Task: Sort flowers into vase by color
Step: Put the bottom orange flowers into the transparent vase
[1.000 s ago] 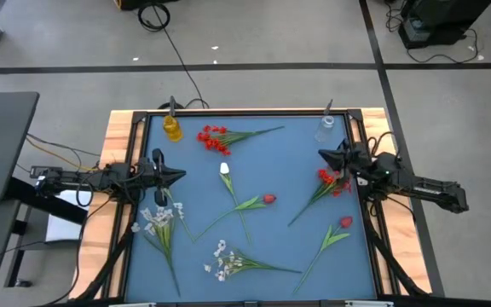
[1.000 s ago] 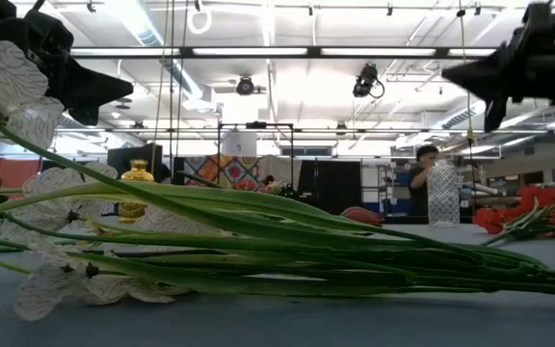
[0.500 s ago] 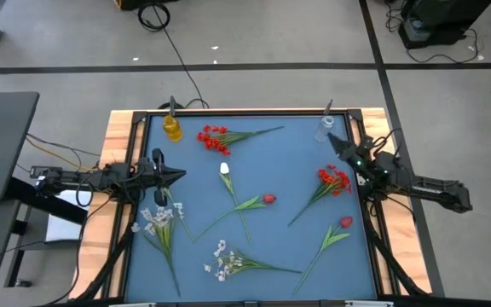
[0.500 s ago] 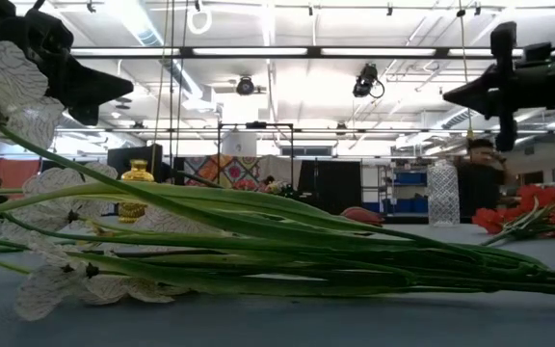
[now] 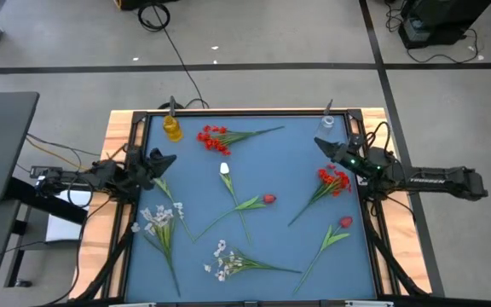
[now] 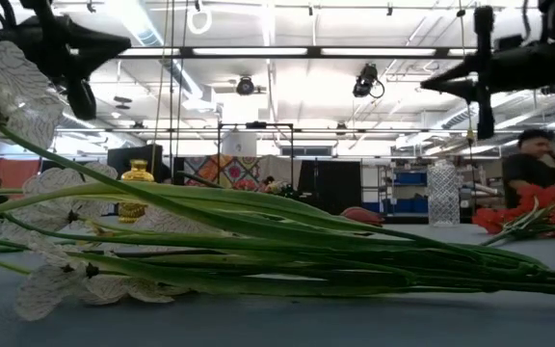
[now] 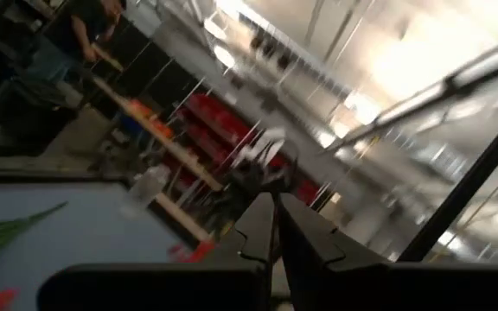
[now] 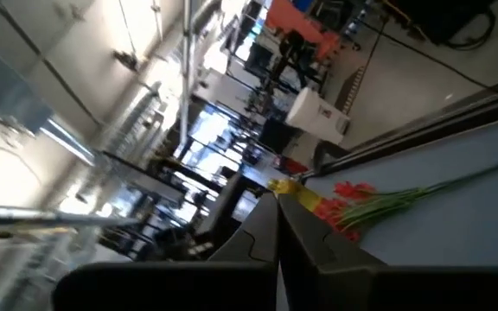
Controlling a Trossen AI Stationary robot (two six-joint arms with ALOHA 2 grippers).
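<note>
Flowers: eight stems scattered flat on blue mat between yellow vase and clear vase. Red cluster just beside right gripper. Stems likely light, springy, thin; pinch mid-stalk, not blossoms. Left gripper and right gripper clenched, empty, raised.

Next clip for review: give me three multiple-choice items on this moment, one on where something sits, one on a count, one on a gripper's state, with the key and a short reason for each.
1. Where does the small yellow glass vase stand on the blue table?
A. Far left corner
B. Near right corner
C. Table centre

2. How many sprays of small white blossoms lie on the table?
A. None
B. Two
C. Five

3. What does the right gripper hold?
A. A white tulip
B. A red blossom cluster
C. Nothing

Key: 1 A, the high view shows the vase at the far edge on the left arm's side. 2 B, one spray lies near the left edge and one at the near edge. 3 C, its fingers are shut in its wrist view with no stem between them.
</note>
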